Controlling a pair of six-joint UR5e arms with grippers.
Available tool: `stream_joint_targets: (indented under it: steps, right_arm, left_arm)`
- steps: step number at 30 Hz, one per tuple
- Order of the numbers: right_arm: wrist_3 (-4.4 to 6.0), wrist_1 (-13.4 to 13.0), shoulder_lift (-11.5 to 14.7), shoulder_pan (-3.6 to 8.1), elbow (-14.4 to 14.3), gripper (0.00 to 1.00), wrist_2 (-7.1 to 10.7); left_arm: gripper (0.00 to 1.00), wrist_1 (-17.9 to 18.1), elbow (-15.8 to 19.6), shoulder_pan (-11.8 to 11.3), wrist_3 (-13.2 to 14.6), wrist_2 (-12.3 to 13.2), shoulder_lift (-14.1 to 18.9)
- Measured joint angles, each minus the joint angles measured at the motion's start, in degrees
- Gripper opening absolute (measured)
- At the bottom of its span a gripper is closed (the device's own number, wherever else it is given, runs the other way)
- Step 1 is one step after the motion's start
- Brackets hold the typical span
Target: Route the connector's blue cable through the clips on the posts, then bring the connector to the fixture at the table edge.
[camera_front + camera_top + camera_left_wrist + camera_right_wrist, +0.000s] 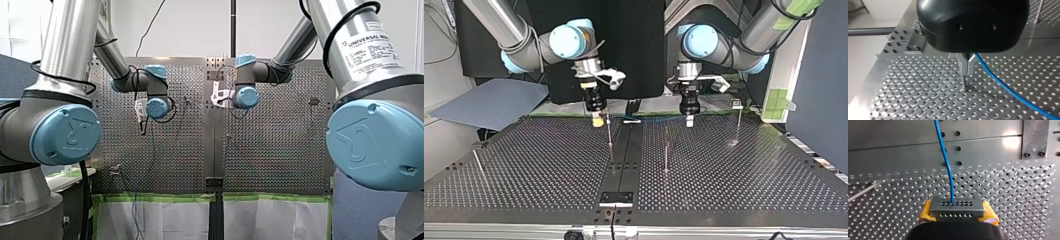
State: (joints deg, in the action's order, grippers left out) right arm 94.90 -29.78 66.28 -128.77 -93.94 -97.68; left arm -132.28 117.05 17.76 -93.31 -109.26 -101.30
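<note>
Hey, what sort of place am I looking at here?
Probably a robotics lab workcell: two robot arms over a perforated metal table with thin posts, my right pincer holding a connector on a blue cable.

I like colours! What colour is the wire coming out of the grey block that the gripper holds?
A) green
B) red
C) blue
C: in the right wrist view a blue cable leaves the grey connector held between my right gripper's yellow pads.

Both wrists are pointed straight down. The metal fingers [963,65] of my left gripper [967,70] are pressed together; the yellow pads [926,210] of my right gripper [597,120] are clamped on the connector [956,206].
</note>
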Motion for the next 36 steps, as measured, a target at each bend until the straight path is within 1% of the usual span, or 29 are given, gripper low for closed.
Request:
stream_joint_targets:
  steps: [7, 11, 21, 27, 33, 36]
  right_arm:
    - [-0.30, 0.21, -0.09, 0.65, 0.84, 0.00, 0.11]
    - [-0.38, 0.23, -0.12, 1.02, 0.95, 0.00, 0.11]
    - [-0.72, 0.84, -0.27, 2.09, 0.98, 0.00, 0.20]
    - [-0.75, 0.76, -0.38, 2.59, 0.98, 0.00, 0.44]
    - [-0.79, 0.37, -0.56, 2.89, 0.98, 0.00, 0.70]
    - [-0.91, 0.31, -0.63, 3.06, 0.98, 0.00, 0.72]
  left_arm:
    - [0.00, -0.08, -1.32, -0.87, -0.51, 1.32, -0.13]
    - [0.00, -0.35, -1.40, -1.34, -0.54, 1.86, -0.15]
    - [0.00, -0.67, -1.28, -1.69, -0.58, 2.16, -0.30]
    - [0.00, -0.44, -1.44, -2.17, -0.81, 3.21, -0.34]
    - [0.00, -0.41, -2.66, -2.70, -1.61, 4.08, -0.49]
    - [0.00, -0.79, -3.70, -2.93, -1.96, 4.71, -1.28]
